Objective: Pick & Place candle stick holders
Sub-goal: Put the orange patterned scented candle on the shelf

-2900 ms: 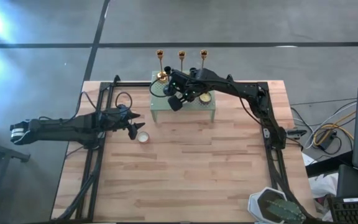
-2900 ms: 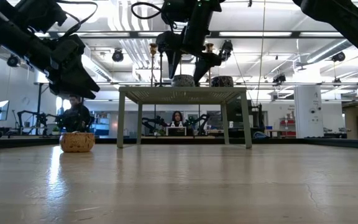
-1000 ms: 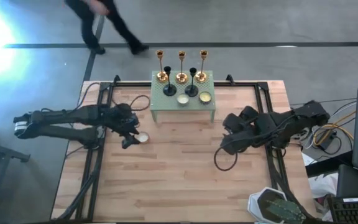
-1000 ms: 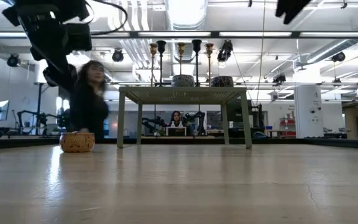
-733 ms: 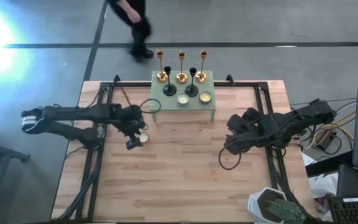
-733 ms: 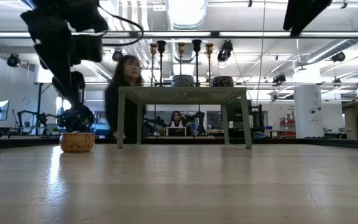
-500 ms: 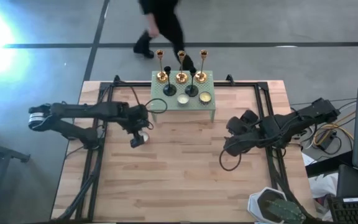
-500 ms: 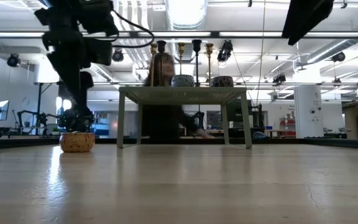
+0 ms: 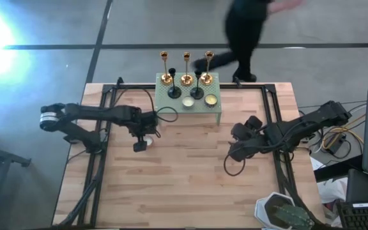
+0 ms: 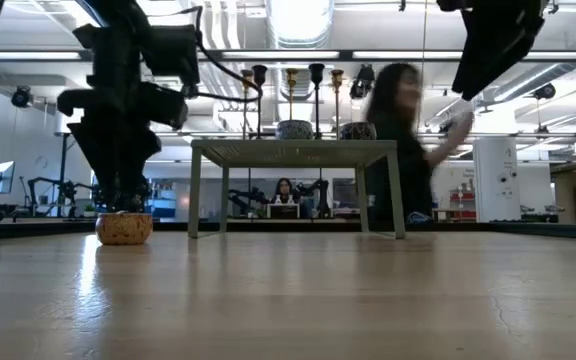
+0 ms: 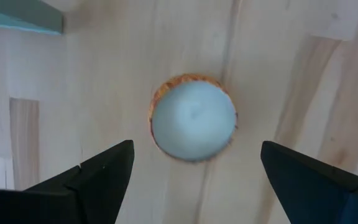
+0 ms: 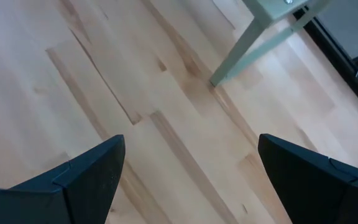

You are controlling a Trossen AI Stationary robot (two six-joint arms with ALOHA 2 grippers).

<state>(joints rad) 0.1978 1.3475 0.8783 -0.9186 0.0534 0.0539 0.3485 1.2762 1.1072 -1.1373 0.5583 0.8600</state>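
Observation:
Three gold candle stick holders (image 9: 186,70) and two shorter black ones (image 9: 174,89) stand by their round bases on the green stand (image 9: 171,107) at the table's far edge; they also show in the low view (image 10: 291,92). My left gripper (image 9: 139,145) is open and points down over a small white candle in a woven cup (image 11: 193,118). One finger stands on either side of the cup, apart from it. In the low view the gripper (image 10: 120,200) hovers just above the cup (image 10: 124,228). My right gripper (image 9: 234,152) is open and empty over the table's right half.
Two small candle cups (image 9: 188,101) (image 9: 210,99) sit on the stand in front of the holders. A stand leg (image 12: 247,43) shows in the right wrist view. A potted plant (image 9: 283,211) is at the near right corner. A person (image 9: 245,32) walks behind the table.
My left gripper has gone down, and now points down over the woven candle cup, its fingers open. The cup has stayed in place. A person has walked from left to right behind the table.

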